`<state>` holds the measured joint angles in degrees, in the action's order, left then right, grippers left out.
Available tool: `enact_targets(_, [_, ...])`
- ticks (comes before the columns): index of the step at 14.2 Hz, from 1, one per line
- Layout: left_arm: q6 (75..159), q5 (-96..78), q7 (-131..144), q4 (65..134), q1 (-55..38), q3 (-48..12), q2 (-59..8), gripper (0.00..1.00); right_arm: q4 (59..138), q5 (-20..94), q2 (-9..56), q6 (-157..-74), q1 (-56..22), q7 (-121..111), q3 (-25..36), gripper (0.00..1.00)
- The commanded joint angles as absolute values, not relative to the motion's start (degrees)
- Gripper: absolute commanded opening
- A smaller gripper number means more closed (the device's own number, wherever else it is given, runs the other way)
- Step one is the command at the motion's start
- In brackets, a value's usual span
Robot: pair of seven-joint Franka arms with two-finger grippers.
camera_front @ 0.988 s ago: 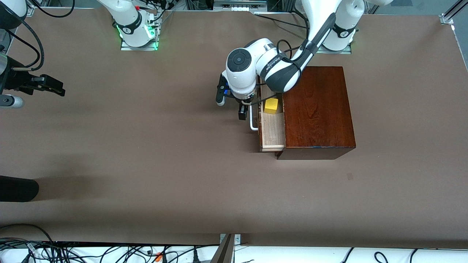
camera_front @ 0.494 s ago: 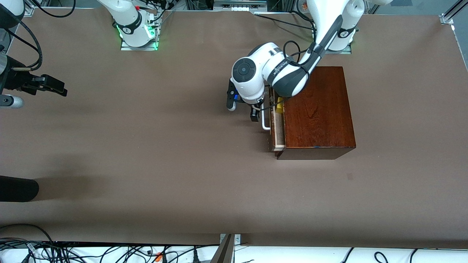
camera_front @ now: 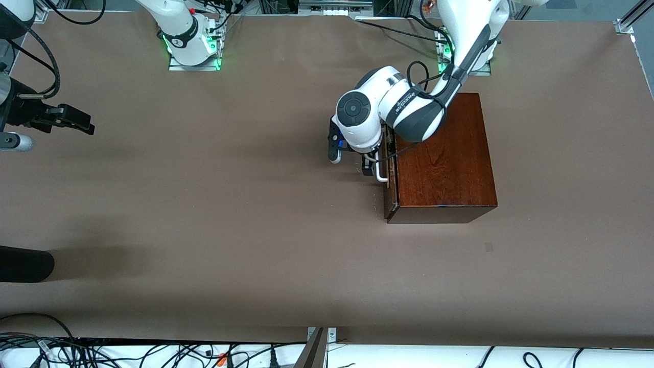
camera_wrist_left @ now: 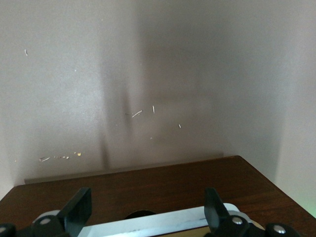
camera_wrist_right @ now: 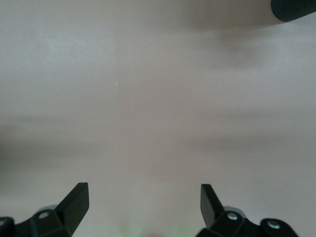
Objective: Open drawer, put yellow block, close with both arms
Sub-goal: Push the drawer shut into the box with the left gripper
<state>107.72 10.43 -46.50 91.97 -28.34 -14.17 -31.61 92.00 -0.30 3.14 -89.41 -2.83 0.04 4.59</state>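
Closing drawer (camera_front: 387,176) now flush, yellow block hidden

I'm seeing the brown worktop (camera_front: 204,214) carrying a glossy reddish-brown wooden box (camera_front: 444,158), sitting toward the left arm's end, near that arm's base.

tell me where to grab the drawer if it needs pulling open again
Grip the white bar handle on the drawer front, coming from the side the drawer faces, toward the right arm's end. It stands proud of the flush dark front, so fingers can straddle it. The open left gripper is already there; the right gripper waits.
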Motion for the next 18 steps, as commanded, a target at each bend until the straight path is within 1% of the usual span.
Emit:
enact_targets(1, [106.5, 13.3, -48.6, 92.4, -27.9, -13.7, -30.1, 1.0, 91.9, 0.1, 1.8, -88.5, -2.0, 0.7, 4.0, 1.0])
enact_targets(10, [106.5, 12.6, -47.4, 92.2, -27.5, -14.3, -29.7, 1.0, 91.8, 0.3, 1.7, -88.7, -2.0, 0.8, 4.1, 1.0])
enact_targets(13, [105.7, 8.0, -43.1, 92.0, -27.9, -14.5, -25.7, 1.0, 91.6, 0.3, 1.7, -88.9, -2.0, 0.8, 4.1, 1.0])
enact_targets(16, [100.4, 0.5, -35.1, 91.2, -27.2, -14.2, -21.1, 1.0, 91.6, 0.3, 1.7, -88.9, -2.0, 0.8, 4.1, 1.0])
enact_targets(18, [96.0, -0.6, -25.7, 90.9, -26.1, -14.1, -18.4, 1.0, 91.6, 0.3, 1.7, -88.9, -2.0, 0.8, 4.1, 1.0])
